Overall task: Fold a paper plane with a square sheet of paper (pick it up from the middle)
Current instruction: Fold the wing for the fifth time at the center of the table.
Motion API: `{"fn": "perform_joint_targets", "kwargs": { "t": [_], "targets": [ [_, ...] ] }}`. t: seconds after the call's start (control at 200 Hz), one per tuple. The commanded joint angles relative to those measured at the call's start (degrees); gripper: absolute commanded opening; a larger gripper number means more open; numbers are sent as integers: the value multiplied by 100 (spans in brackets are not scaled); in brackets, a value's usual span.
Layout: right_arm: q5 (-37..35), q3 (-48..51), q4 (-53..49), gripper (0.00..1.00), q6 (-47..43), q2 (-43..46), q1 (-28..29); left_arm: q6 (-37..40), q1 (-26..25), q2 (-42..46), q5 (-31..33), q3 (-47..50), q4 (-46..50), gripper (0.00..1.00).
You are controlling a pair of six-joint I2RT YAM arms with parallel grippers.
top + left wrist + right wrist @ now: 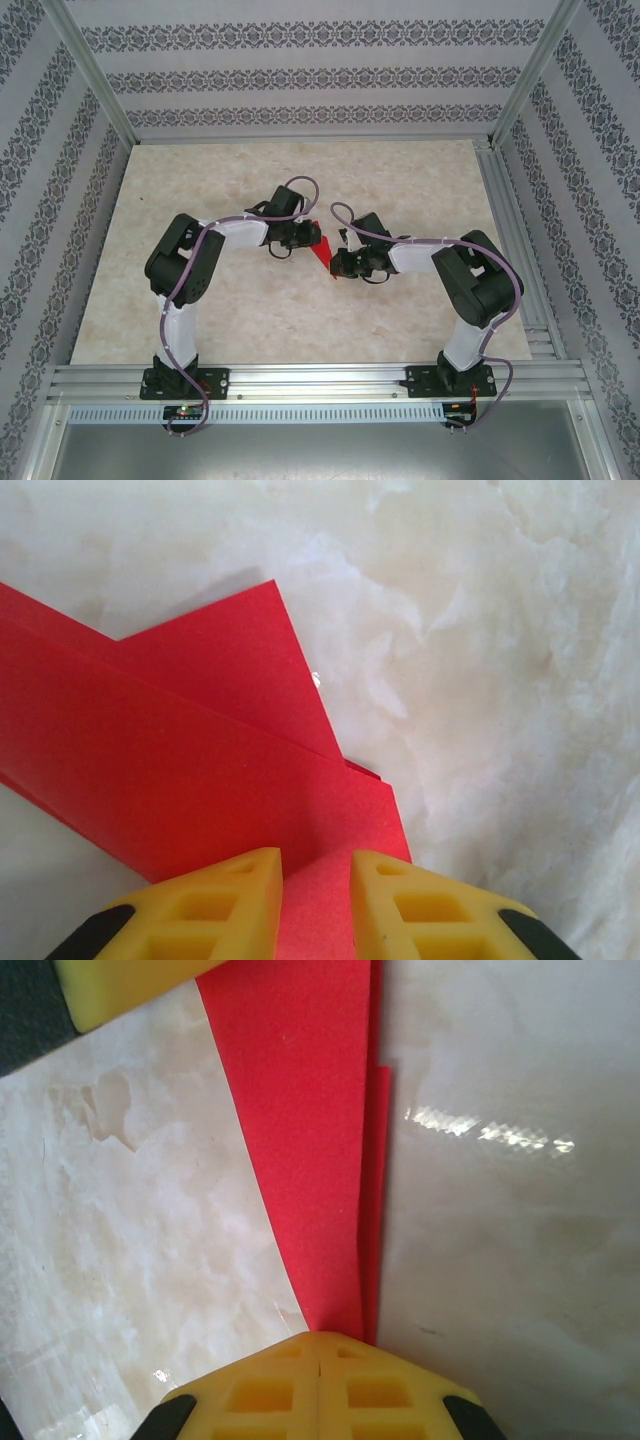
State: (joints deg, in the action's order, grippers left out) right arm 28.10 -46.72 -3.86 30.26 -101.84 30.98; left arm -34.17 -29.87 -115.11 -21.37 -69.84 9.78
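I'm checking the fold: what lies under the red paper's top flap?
A second red layer sticks out past its edge, on the marble table; anything deeper is covered.

The paper plane (pixel 322 250) lies on the table (pixel 200 190) between the jaws, seemingly flat

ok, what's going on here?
A red paper, already folded into a narrow layered shape, lies on the table. The right end effector is shut on its narrow end. The left end effector is at the wider end, jaws slightly apart with the paper showing between them; I can't tell if it is pressing down. It is not a finished plane yet.
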Motion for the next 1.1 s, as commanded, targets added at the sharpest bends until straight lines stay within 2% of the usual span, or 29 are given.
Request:
{"fn": "perform_joint_targets", "kwargs": {
  "t": [0.0,0.305,0.525,0.694,1.094],
  "targets": [
    [-314,330,-901,4,-71,-209,-4,356,179,-256,10,-166,123,26],
    [-299,400,-942,3,-74,-238,4,929,444,-494,-123,-434,284,27],
    [-298,388,-911,3,-34,-274,5,1201,455,-163,-459,-587,222,30],
    [-299,391,-890,3,-6,-309,-13,1386,454,134,-393,-456,56,32],
    [-261,409,-862,3,1,-354,-31,1496,533,177,-255,-165,-320,34]
  ]
}}
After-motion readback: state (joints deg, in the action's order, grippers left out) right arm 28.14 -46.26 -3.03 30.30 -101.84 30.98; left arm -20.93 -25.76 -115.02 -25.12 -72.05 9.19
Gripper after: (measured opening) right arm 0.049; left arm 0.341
